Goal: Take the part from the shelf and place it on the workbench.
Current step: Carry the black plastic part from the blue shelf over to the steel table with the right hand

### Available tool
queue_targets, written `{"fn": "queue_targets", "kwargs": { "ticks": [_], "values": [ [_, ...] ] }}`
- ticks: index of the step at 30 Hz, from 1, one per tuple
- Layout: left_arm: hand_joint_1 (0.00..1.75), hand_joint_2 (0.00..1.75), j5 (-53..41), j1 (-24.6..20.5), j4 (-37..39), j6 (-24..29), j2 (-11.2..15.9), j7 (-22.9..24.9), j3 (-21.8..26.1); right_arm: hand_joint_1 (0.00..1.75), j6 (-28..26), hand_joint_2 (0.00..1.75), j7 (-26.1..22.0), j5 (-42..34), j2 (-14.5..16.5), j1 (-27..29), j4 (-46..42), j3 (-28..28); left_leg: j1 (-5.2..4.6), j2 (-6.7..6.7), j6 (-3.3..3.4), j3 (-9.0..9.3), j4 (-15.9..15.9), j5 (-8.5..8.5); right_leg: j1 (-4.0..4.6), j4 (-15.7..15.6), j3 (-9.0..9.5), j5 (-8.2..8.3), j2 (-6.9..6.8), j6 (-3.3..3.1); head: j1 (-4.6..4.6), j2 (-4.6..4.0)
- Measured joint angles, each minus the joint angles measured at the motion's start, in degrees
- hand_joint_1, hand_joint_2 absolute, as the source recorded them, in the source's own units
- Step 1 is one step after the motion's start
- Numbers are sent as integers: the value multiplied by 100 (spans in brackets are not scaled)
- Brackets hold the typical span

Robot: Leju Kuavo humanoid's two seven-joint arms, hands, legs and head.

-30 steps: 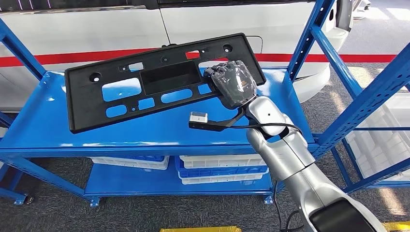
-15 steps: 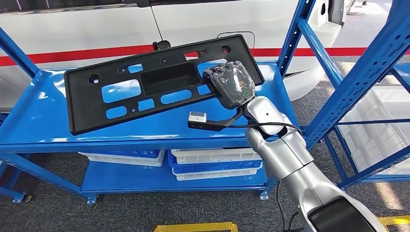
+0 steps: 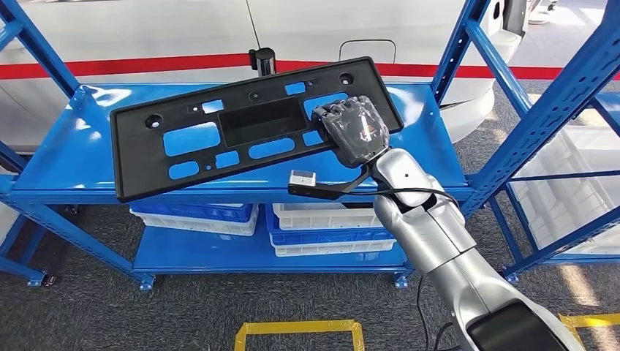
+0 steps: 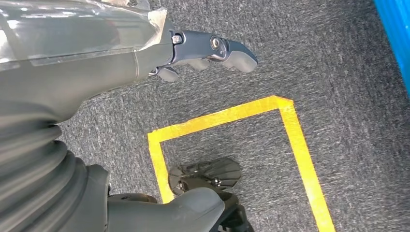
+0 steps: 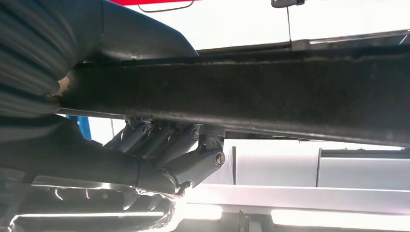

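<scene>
From the head view, the right hand grips the long black plate by one end, its fingers clamped over the edge, so the plate hangs tilted above the top board of the blue shelf with most of its length sticking out unsupported to the left. That is the main risk: held so far from its middle, the plate can twist or slide out of the hold when the arm swings. Its far corner sits near the shelf's left post, and the right post stands close beside the arm, so a wide turn could knock either one. No counter is visible here

From the left wrist view, the left hand hangs over grey carpet and yellow tape, fingers apart and holding nothing, so it gives no second support

From the right wrist view, the fingers wrap the plate's dark edge; only a narrow strip is caught, so a jolt could loosen it
</scene>
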Motion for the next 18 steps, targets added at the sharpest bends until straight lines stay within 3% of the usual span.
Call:
{"fn": "queue_targets", "kwargs": {
  "ticks": [2,5,6,8,10,11,13,15,16,18],
  "values": [
    [0,175,-8,-1,0,-17,2,-6,0,166,-9,175,14,23,21,-6,5,-7,-11,7,-60,-63,34,62,33,-531,324,7,-2,-65,-3,0],
    [0,175,-49,1,0,-38,5,-15,-3,166,-19,175,44,68,34,-3,14,-17,-8,-1,-140,-118,66,120,16,-588,281,66,-6,-186,-2,0],
    [0,175,-64,3,0,-43,9,-15,-4,166,-20,175,51,84,37,-3,16,-20,2,-15,-173,-159,132,28,-8,-588,249,110,-13,-242,-7,0],
    [0,175,-84,4,0,-50,19,-15,-5,166,-22,175,56,100,48,-4,20,-28,33,-39,-252,-321,554,-412,-41,-595,153,214,-25,-339,-12,0],
    [0,175,-93,3,0,-52,25,-15,-7,166,-23,175,56,105,56,6,23,-34,57,-44,-314,-526,1268,-877,-37,-587,11,325,-27,-370,-16,0],
    [0,175,-94,3,0,-52,28,-15,-7,166,-23,175,56,105,58,16,26,-36,69,-44,-331,-568,1536,-962,-36,-583,-64,382,-26,-364,-18,0],
    [0,175,-94,2,0,-53,33,-15,-11,166,-23,175,56,106,58,43,33,-39,94,-42,-344,-401,1559,-801,-40,-576,-196,483,-25,-335,-19,0],
    [0,175,-94,-2,-1,-53,38,-15,-21,166,-23,175,56,107,58,57,36,-45,121,-42,-343,10,1056,-538,-44,-569,-286,556,-22,-298,-19,0],
    [0,175,-94,-8,-2,-53,40,-15,-27,166,-23,175,56,107,59,55,36,-50,125,-49,-342,261,699,-530,-38,-566,-318,590,-20,-269,-20,0],
    [0,175,-95,-18,-5,-54,40,-17,-38,166,-26,175,57,108,63,44,34,-67,102,-83,-290,592,179,-585,-26,-568,-354,663,-22,-200,-14,0]
  ]
}}
